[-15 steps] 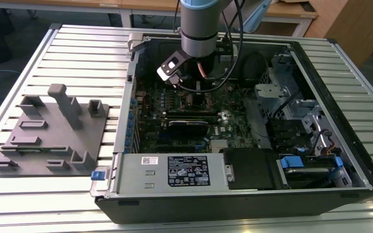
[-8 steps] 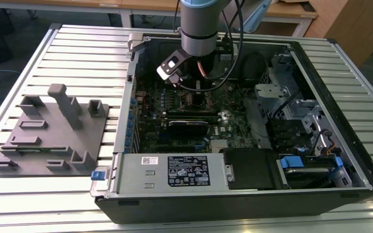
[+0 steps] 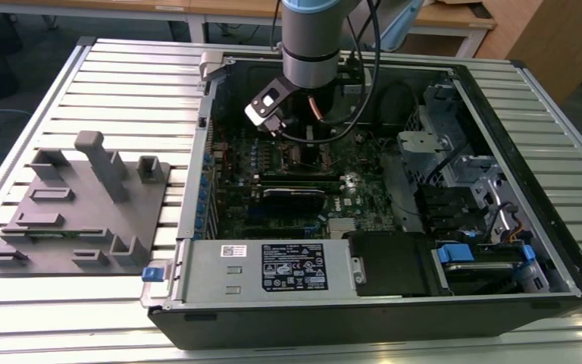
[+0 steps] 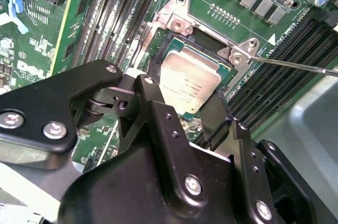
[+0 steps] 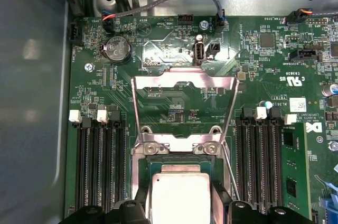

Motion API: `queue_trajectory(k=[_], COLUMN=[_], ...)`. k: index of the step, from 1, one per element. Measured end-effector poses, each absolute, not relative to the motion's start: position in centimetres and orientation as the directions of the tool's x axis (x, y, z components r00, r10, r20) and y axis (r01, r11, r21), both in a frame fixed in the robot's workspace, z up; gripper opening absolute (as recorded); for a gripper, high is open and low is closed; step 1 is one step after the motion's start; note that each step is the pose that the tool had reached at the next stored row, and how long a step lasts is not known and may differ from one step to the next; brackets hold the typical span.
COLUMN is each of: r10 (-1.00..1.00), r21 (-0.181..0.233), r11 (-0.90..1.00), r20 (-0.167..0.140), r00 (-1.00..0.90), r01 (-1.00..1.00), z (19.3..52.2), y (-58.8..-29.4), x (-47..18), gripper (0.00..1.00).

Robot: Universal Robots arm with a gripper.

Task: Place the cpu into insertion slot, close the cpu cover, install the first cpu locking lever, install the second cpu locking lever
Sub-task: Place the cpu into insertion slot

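Fingers of the end effector (image 4: 185,97) pinch two opposite edges of the cpu (image 4: 191,76), holding it level at the slot (image 5: 177,157), seated or just above, I can't tell. Cover (image 5: 153,80) is swung back and a thin lever (image 4: 296,65) hangs loose, I'd guess to keep the way in free. Case (image 3: 372,326) lies open on a slatted metal counter (image 3: 119,76); wooden desks (image 3: 453,15) stand behind.

The exterior view looks down from high and well back, over the table (image 3: 119,76) and the whole open case (image 3: 372,330). Both wrist views ride on my arm (image 3: 311,38), close above the board (image 5: 264,65), facing down; they share the cpu (image 4: 189,82) and slot (image 5: 177,149).
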State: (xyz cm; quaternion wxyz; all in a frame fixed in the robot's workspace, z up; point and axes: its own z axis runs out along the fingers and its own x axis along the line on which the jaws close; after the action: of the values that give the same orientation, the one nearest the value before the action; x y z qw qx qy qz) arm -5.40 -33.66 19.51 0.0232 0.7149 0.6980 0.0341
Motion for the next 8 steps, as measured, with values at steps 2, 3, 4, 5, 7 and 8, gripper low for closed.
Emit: queue_trajectory(k=[2,3,4,5,7,8], r10=[1.0,1.0,1.0,1.0,1.0,1.0], r21=[0.081,0.081,0.081,0.081,0.081,0.081], r11=[-0.024,-0.024,-0.024,-0.024,-0.024,-0.024], r20=[0.017,0.017,0.017,0.017,0.016,0.016], r00=[0.023,0.023,0.023,0.023,0.023,0.023], r01=[0.996,0.996,0.996,0.996,0.996,0.996], z=[19.49,19.45,19.41,19.4,19.4,19.4], y=[-33.66,-33.66,-33.66,-33.66,-33.67,-33.67], x=[-5.4,-5.4,-5.4,-5.4,-5.4,-5.4], gripper=[0.54,0.54,0.54,0.54,0.54,0.54])
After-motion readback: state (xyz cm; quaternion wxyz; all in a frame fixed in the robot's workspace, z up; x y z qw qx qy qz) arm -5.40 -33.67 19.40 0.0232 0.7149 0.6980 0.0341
